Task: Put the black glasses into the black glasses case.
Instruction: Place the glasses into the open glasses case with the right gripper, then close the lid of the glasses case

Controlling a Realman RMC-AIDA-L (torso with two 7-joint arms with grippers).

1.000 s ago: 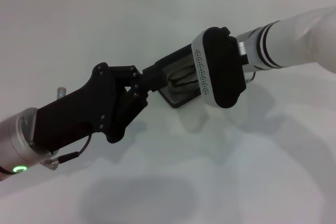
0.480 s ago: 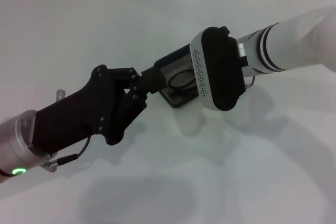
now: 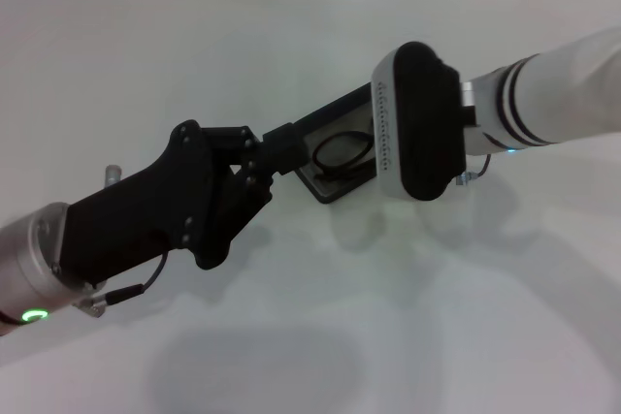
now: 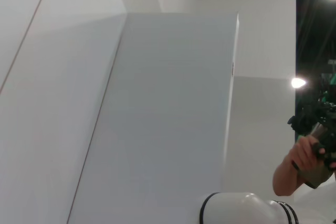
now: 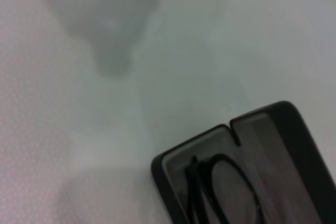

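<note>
The black glasses case [image 3: 325, 186] lies open in the middle of the white table, its lid raised at the back. The black glasses [image 3: 340, 152] lie folded inside it. The right wrist view shows the same: glasses [image 5: 223, 192] in the case's grey interior, case rim [image 5: 157, 169]. My left gripper [image 3: 281, 143] reaches in from the lower left and is closed high above the left end of the case. My right gripper [image 3: 417, 123] hovers just above the case's right end, and its body hides that end.
The white table [image 3: 320, 336] runs back to a tiled wall. The left wrist view looks up at white walls, a person's hand [image 4: 294, 166] holding a device, and part of my right arm [image 4: 241, 209].
My right gripper has moved slightly right over the case, uncovering more of the glasses lying inside it. The left gripper has stayed high above the case's left end.
</note>
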